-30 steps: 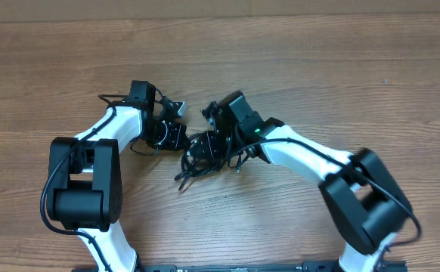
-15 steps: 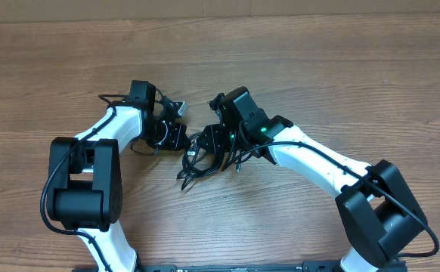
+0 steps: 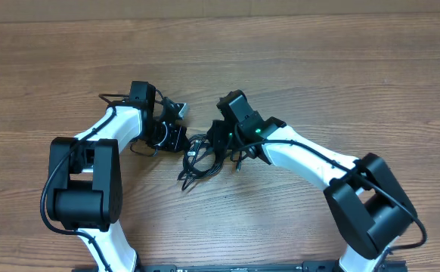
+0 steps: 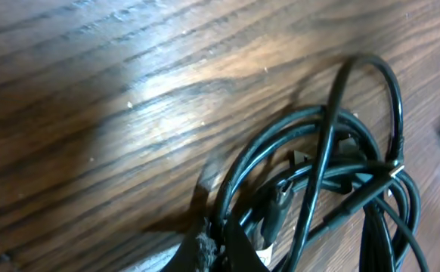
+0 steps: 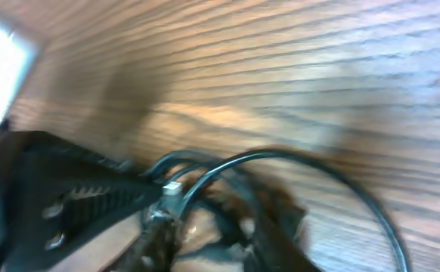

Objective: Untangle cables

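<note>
Overhead, the tangle of thin black cables [image 3: 198,163] lies on the brown wood-grain table [image 3: 333,68], near the middle, between the two arms. The black left gripper [image 3: 181,139] is at the tangle's left edge, its tips pinched together on a strand. The black right gripper [image 3: 214,140] touches its far right side. Blur hides whether its jaws are closed.

left gripper [image 4: 218,251] closed tight, right gripper [image 3: 211,142] nearby, its opening unclear in blur; both arms bent inward.
</note>
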